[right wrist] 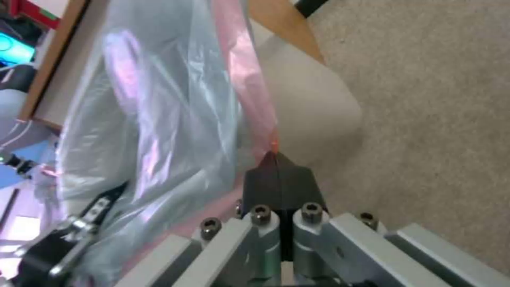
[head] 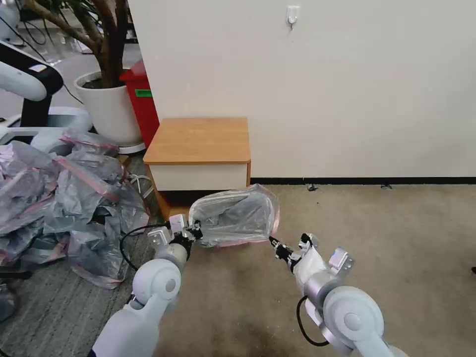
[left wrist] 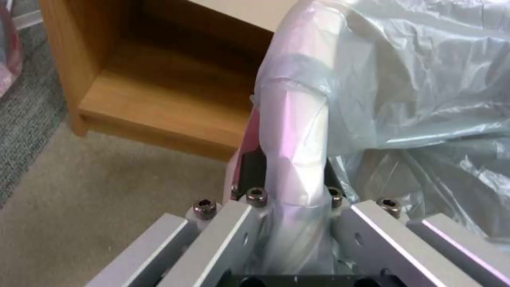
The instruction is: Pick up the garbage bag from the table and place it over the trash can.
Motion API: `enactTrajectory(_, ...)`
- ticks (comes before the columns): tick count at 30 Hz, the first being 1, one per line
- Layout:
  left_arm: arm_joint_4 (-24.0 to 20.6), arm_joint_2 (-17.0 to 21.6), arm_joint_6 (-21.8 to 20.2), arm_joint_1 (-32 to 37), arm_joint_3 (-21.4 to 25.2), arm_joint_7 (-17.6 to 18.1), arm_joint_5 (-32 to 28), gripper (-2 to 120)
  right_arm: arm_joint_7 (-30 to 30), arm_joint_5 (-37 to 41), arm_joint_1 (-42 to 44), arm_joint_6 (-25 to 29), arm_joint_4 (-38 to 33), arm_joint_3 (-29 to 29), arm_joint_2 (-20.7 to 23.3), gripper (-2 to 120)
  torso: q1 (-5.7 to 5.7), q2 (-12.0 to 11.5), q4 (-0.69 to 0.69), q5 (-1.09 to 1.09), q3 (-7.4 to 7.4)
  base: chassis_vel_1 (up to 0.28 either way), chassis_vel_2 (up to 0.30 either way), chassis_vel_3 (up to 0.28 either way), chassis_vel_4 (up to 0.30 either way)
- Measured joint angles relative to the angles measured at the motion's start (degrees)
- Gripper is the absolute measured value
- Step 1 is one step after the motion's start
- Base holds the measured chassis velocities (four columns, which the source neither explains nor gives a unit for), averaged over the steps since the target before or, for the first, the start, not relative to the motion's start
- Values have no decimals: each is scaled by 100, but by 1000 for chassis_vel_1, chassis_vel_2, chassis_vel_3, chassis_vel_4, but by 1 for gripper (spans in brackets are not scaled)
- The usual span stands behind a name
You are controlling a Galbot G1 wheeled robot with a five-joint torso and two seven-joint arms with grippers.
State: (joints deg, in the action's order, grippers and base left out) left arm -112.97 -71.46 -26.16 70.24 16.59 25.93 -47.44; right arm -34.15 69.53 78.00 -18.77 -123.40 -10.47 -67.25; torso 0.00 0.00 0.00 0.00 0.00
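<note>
Garbage bag [head: 235,215] stretched btwn pincers, L pincer [head: 195,232] prob clamping rim, R pincer [head: 274,244] pinching rim

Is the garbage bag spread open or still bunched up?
Spread open: the garbage bag is stretched between the left gripper and right gripper, each shut on its pink rim, over the trash can.

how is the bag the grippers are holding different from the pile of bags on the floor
The garbage bag is one bag, stretched open between the left gripper and right gripper; the heap is many bags, crumpled. The held bag sits over the trash can before the table; the heap lies loose on the floor. Both are translucent grey with pink bands.
</note>
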Motion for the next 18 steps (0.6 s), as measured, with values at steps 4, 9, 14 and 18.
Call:
enactTrajectory(4, -97, 3, -9, 112, 25, -46, -4, 3, 59, -119, -53, 4, 134, 27, 8, 0, 0, 0, 0, 0, 0, 0, 0, 0, 0)
enactTrajectory(9, -224, 28, -97, 267, 108, -126, -37, 3, 148, -298, -114, 36, 359, 46, 29, 0, 0, 0, 0, 0, 0, 0, 0, 0, 0)
enactTrajectory(14, -389, 27, -287, 419, 215, -128, -326, 3, 257, -486, -155, 97, 653, 59, 34, 0, 0, 0, 0, 0, 0, 0, 0, 0, 0)
enactTrajectory(18, -400, 58, -307, 469, 310, -128, -347, 3, 352, -787, -118, 169, 873, 74, 27, 0, 0, 0, 0, 0, 0, 0, 0, 0, 0)
